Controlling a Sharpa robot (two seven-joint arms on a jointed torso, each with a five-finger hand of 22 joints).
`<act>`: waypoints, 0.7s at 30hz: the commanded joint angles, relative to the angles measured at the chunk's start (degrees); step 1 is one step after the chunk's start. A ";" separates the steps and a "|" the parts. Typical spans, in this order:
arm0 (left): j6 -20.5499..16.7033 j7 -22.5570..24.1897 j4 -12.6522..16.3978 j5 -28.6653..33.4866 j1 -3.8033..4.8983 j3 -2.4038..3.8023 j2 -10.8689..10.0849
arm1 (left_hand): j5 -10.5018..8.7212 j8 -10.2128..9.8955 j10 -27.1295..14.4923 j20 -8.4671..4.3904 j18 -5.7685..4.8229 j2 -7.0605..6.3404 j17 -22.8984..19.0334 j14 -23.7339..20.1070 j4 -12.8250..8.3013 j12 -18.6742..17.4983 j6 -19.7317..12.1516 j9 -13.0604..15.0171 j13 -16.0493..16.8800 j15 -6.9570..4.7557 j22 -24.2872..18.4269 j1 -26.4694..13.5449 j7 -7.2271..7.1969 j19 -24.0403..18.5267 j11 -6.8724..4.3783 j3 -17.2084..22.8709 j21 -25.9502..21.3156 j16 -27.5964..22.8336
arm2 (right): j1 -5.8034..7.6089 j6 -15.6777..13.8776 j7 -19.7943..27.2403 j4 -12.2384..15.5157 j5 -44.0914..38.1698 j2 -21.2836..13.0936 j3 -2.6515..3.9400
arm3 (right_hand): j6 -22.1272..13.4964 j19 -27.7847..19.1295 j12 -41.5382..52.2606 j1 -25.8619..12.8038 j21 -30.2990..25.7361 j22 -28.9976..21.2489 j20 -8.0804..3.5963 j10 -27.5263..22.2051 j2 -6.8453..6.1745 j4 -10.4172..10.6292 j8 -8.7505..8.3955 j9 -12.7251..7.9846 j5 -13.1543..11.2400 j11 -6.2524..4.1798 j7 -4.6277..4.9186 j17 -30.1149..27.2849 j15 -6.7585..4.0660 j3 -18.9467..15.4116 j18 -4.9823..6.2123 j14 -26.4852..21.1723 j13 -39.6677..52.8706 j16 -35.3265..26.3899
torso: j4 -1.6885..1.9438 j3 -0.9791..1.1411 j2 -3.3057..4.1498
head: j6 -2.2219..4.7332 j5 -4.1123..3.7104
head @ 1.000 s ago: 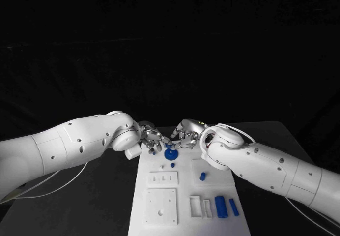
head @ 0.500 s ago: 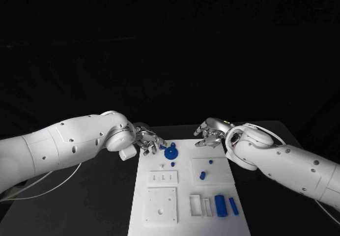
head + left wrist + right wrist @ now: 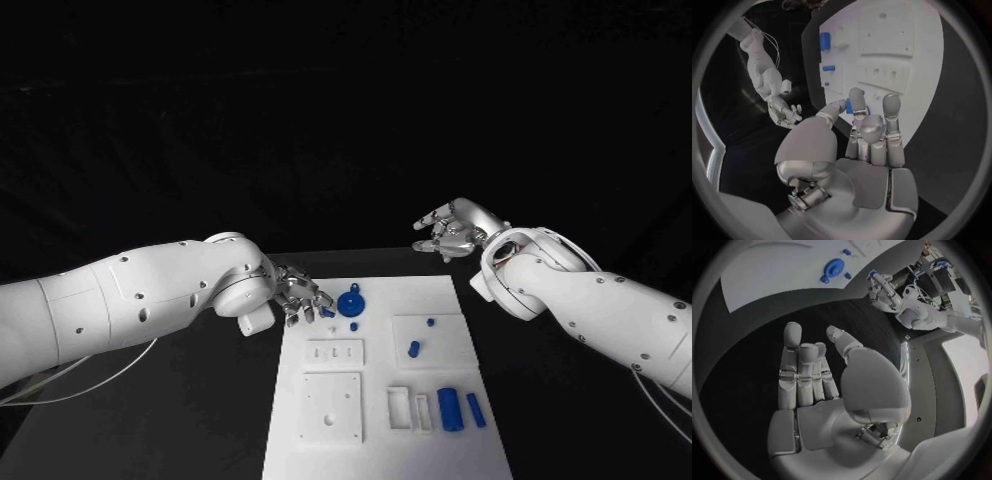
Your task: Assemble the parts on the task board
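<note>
Black worktop [image 3: 202,400], dark room behind. Board [image 3: 387,440] sits mid-worktop. Blue disc [image 3: 351,301] lies at its far end, small blue pegs [image 3: 414,348] mid-board, two blue bars [image 3: 449,412] near the front right. Left hand [image 3: 300,297] is low at the board's far left corner, just beside the disc, fingers nearly closed, a small blue peg in their tips. Right hand [image 3: 450,230] is up beyond the far right corner, well apart from the parts, fingers spread, holding nothing. My guess: parts are light, rigid plastic, probably slick. Take the disc by its rim, pegs by their sides.
</note>
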 commanded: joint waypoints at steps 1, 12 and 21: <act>-3.79 -1.70 2.16 -4.71 -0.60 -0.05 -0.70 | 0.24 0.32 0.89 -0.06 -0.02 0.27 0.17 0.62 -8.04 -0.55 2.63 -0.13 0.01 -0.07 0.34 -0.09 -2.00 0.62 -0.05 8.06 -0.68 0.01 | -0.03 -3.21 2.24 -0.40 3.39 0.46 0.14 | 0.48 1.78 0.37 -0.69 -0.37 -0.09 -0.26 -0.18 0.13 0.03 -0.20 -0.05 0.49 -0.39 -0.14 -0.06 -0.37 0.35 0.19 0.11 -0.12 -0.10 | 0.13 0.17 -0.29 | -0.65 0.14; -8.69 -2.67 6.45 -10.03 -3.44 -0.12 -1.55 | 0.41 0.36 2.24 0.12 -0.06 -0.52 1.82 1.50 -7.47 -0.99 3.72 -0.41 -0.02 0.03 1.60 -0.16 -2.34 1.39 0.03 8.11 -1.65 0.26 | 0.12 -3.45 2.50 -1.55 3.70 2.31 0.25 | 0.91 1.70 0.25 -1.24 -0.41 0.27 -0.34 -0.42 -0.27 -0.33 -0.20 -0.05 4.05 -0.48 -0.16 -0.23 -0.45 2.35 0.24 -0.05 -0.35 -0.19 | 0.31 0.40 -0.89 | -2.76 0.33; -11.58 -2.60 7.36 -16.96 -6.15 -0.12 -0.71 | 0.45 0.44 2.65 0.16 0.03 -0.87 2.78 1.94 -6.98 -0.94 4.24 -0.07 0.21 0.01 2.31 -0.16 -2.53 1.95 0.03 8.17 -2.26 0.30 | 0.17 -3.04 2.26 -1.89 3.51 3.68 0.26 | 0.97 1.61 0.23 -1.68 -0.45 0.53 -0.35 -0.54 -0.39 -0.32 -0.22 -0.07 4.89 -0.48 -0.16 -0.29 -0.45 2.97 0.25 -0.18 -0.39 -0.25 | 0.32 0.31 -0.79 | -3.25 0.18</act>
